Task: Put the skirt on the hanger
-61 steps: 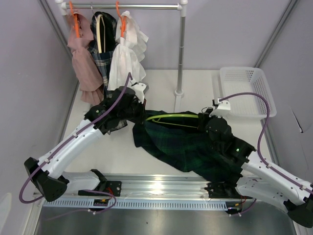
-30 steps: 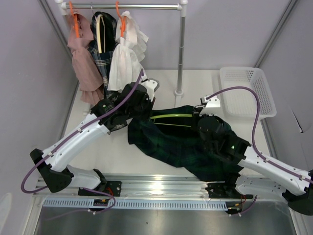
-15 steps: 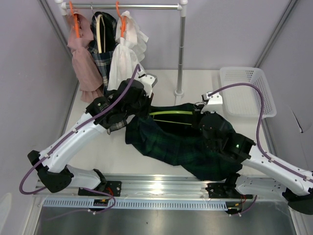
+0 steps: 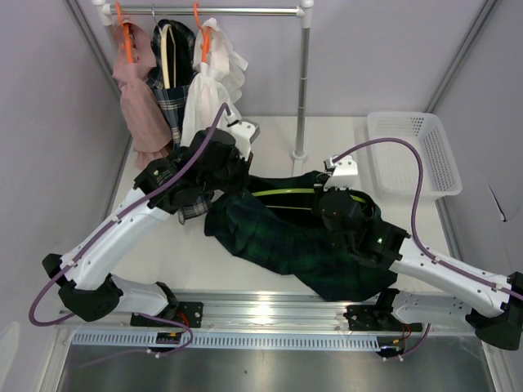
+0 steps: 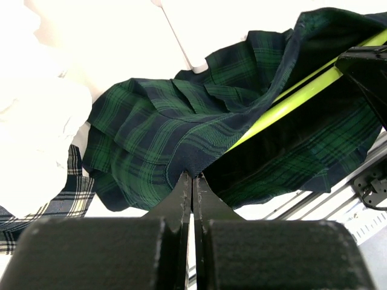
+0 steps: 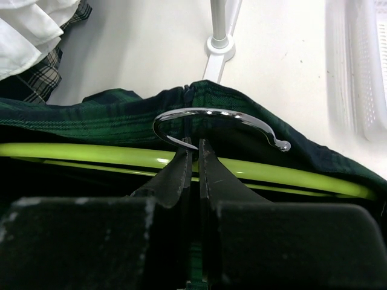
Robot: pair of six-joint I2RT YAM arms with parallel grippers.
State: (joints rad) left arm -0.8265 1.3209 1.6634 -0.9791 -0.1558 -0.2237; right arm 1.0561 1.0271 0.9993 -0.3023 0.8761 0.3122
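Green skirt (image 5: pixel 163 127) in left jaws, hanger (image 6: pixel 91 152) seemingly in right jaws.

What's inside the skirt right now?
The lime-green hanger bar runs inside the skirt, with its chrome hook poking out above the fabric. The bar's ends disappear under plaid; anything deeper inside is covered.

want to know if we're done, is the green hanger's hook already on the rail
No, the hook lies free over the skirt, right at the tips of the right gripper, hooked onto nothing.
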